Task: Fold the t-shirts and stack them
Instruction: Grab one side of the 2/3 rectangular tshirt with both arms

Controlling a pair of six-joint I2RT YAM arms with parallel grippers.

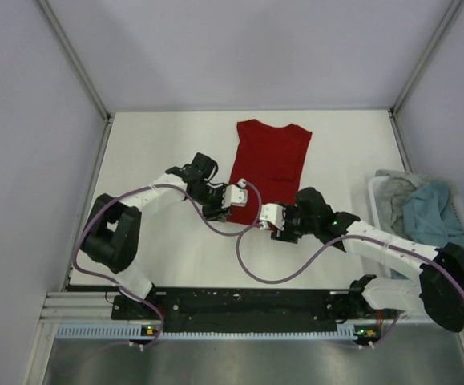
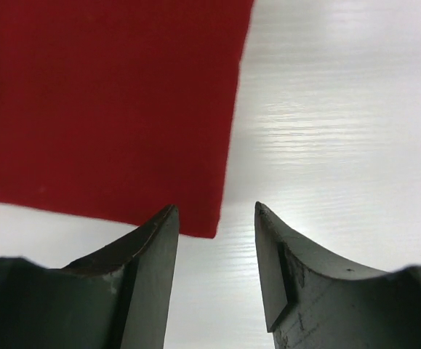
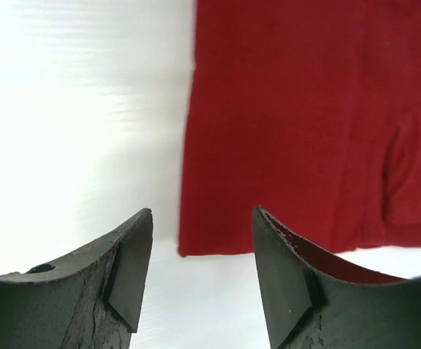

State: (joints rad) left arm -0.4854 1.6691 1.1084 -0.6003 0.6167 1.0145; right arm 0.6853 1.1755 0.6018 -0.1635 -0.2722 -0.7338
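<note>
The left arm [image 1: 155,199] reaches from its base at the near left corner across to the middle of the counter [image 1: 159,144], elbow bent, wrist turned toward the right. The right arm [image 1: 376,237] mirrors it, stretching from the near right corner toward the left with the forearm low over the counter. The two wrists come close together near the centre, at the near end of the red shirt [image 1: 272,160].

The red shirt lies flat on the counter as a long strip running away from the arms, its wider end at the far side.

In the left wrist view the left jaws stand apart with nothing between them. A near corner of the red shirt [image 2: 101,102] sits just ahead of the gap, and the hem runs off to the left past one tip.

In the right wrist view the right jaws are likewise spread and hold nothing. A corner of the red shirt [image 3: 290,123] lies ahead of the gap, and a folded layer shows on the cloth's right part.

A white basket [image 1: 373,192] stands at the right edge of the counter, well apart from the red shirt. A grey shirt [image 1: 392,196] is bunched in its left part and a teal shirt [image 1: 428,210] is crumpled beside it on the right.
</note>
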